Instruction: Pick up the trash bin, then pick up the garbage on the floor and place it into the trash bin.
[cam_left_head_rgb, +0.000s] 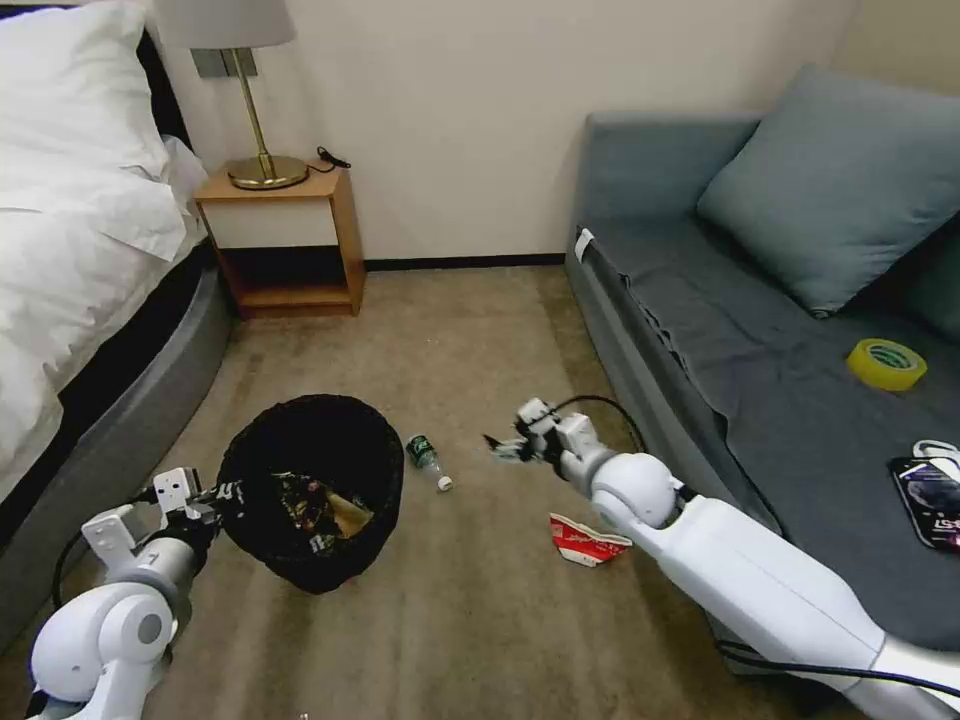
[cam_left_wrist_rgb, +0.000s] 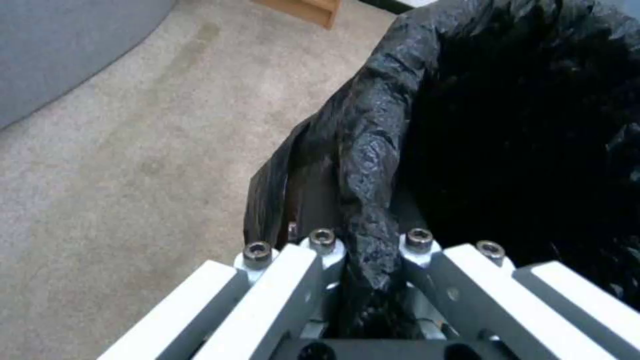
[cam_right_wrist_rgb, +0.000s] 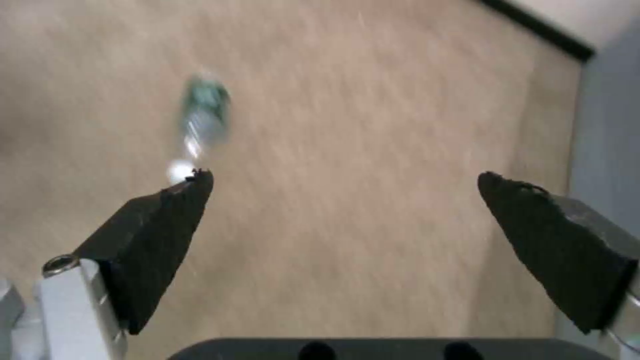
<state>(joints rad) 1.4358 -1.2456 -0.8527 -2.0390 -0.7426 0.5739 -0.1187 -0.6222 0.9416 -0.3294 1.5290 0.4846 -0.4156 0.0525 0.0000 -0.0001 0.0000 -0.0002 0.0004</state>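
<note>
The trash bin (cam_left_head_rgb: 312, 490), round and black with a crinkly bag liner, is held a little tilted over the carpet; some wrappers lie inside it. My left gripper (cam_left_head_rgb: 222, 493) is shut on its left rim, and the left wrist view shows the bag's edge (cam_left_wrist_rgb: 367, 200) pinched between the fingers. Of the garbage, a small green bottle (cam_left_head_rgb: 428, 461) with a white cap lies on the floor just right of the bin, and a red-and-white crumpled wrapper (cam_left_head_rgb: 585, 541) lies nearer to me. My right gripper (cam_left_head_rgb: 503, 448) hangs open above the carpet right of the bottle (cam_right_wrist_rgb: 203, 120), holding nothing.
A grey sofa (cam_left_head_rgb: 760, 380) runs along the right, carrying a yellow tape roll (cam_left_head_rgb: 886, 363) and a black phone (cam_left_head_rgb: 930, 498). A bed (cam_left_head_rgb: 90, 260) fills the left. A wooden nightstand (cam_left_head_rgb: 285, 240) with a lamp stands at the back wall. Open carpet lies between them.
</note>
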